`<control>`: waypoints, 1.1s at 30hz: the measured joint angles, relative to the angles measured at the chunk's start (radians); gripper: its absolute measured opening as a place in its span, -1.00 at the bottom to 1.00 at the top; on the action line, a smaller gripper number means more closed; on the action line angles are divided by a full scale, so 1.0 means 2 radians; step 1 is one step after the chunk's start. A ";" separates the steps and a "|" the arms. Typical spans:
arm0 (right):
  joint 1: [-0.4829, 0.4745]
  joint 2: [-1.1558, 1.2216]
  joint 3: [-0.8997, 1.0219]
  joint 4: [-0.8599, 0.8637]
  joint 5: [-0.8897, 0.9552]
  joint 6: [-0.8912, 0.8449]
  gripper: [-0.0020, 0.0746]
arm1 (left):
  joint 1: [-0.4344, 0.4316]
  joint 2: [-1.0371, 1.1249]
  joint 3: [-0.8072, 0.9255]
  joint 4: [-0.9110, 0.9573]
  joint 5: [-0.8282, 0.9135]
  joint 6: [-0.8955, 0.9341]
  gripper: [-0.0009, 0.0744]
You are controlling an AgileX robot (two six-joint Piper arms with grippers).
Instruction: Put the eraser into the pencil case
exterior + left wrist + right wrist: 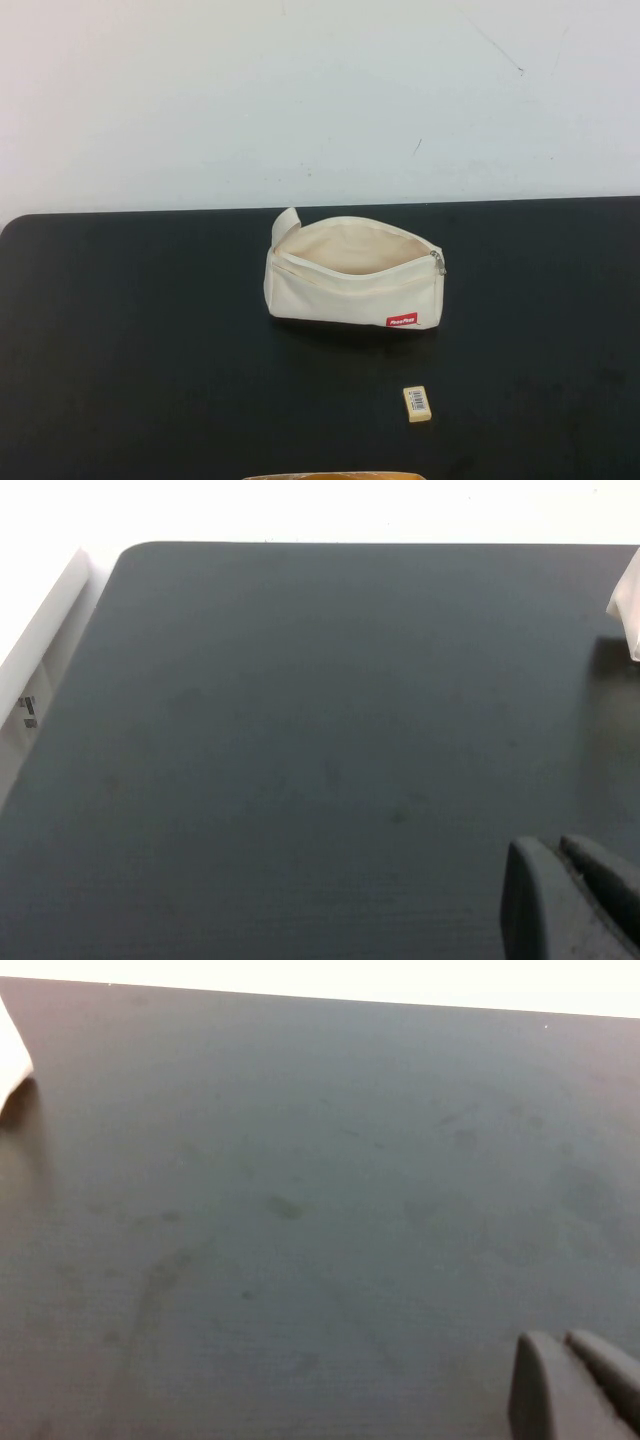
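Eraser (417,403) handling is being judged as light, stiff and slightly grippy, so it is best being pinched across its two long sides, square-on, since a block this small could be tipped or flicked away. Going left to right: the left gripper (570,895) is being held low over bare black tabletop (300,730), its fingers seemingly pressed together; the pencil case (354,272), soft cream fabric with a red tag, is lying unzipped and gaping mid-table; the eraser, pale yellow with a barcode label, is lying flat nearer the robot, apart from the case; the right gripper (575,1380) is likewise being held over bare tabletop, fingers seemingly together.
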 joint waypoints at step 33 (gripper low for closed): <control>0.000 -0.002 -0.031 0.013 -0.405 -0.044 -0.95 | 0.000 0.000 0.000 0.000 0.000 0.000 -0.98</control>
